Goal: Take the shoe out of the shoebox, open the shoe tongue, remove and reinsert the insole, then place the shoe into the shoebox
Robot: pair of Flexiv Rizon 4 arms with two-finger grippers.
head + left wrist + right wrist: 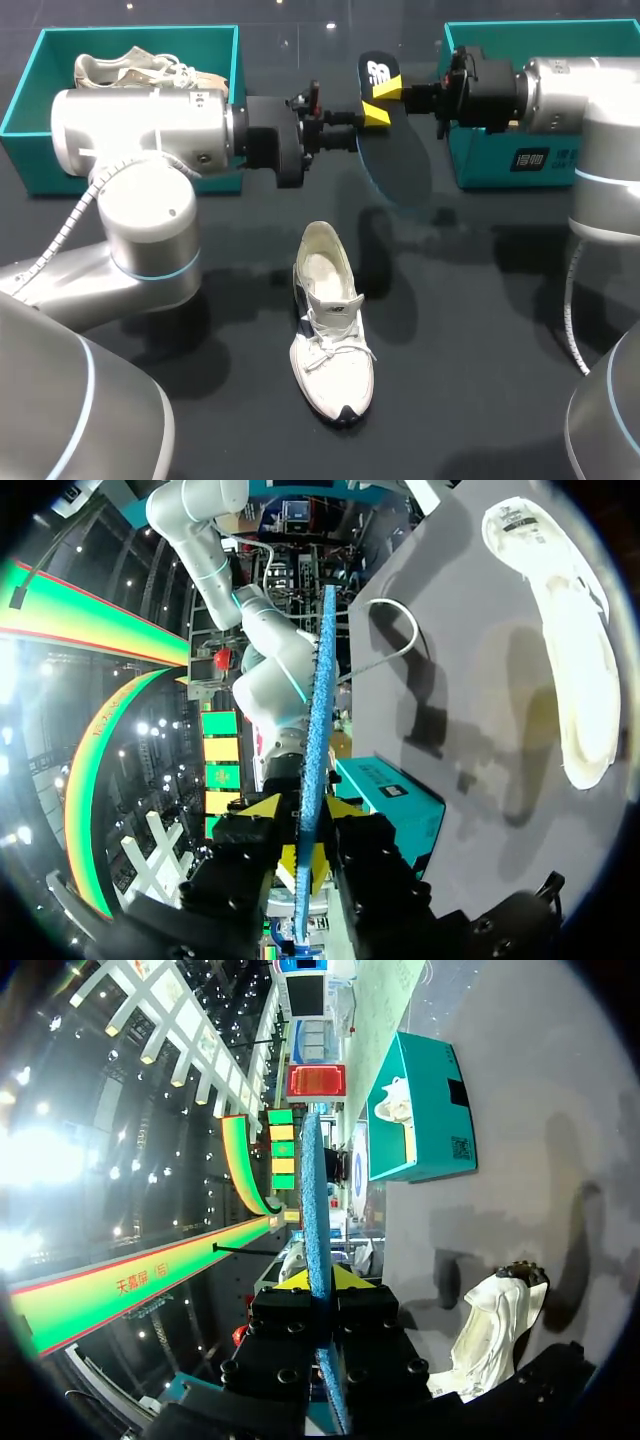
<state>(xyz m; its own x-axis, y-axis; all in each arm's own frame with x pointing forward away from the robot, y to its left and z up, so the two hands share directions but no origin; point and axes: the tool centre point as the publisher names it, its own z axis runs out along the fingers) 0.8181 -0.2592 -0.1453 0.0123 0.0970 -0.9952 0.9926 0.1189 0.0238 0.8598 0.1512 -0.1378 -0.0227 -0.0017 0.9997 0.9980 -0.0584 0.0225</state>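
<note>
Silver links of my left arm (150, 215) fill the near left corner of the head view, and my right arm (600, 110) comes in from the far right. On the dark desk (480, 330) between them lies a white low-top sneaker with navy trim (330, 330), upright on its sole, toe toward the camera, laces loose and its mouth wide open. Above and beyond the sneaker, clear of the desk, a thin foam insole with a black top and blue underside (395, 150) hangs in the air between the two arms. The left gripper (368, 125) is closed on one edge of it, and in the left wrist view the insole (320, 700) runs edge-on straight out between the yellow tips of that gripper (300, 810), both pressed against it. The right gripper (392, 90) is clamped on the logo end, and its own view shows the same pinch (318, 1278). A teal cardboard shoebox (40, 100) at the far left holds a second white sneaker (140, 68); another teal shoebox (500, 165) sits at the far right, behind the right arm.
</note>
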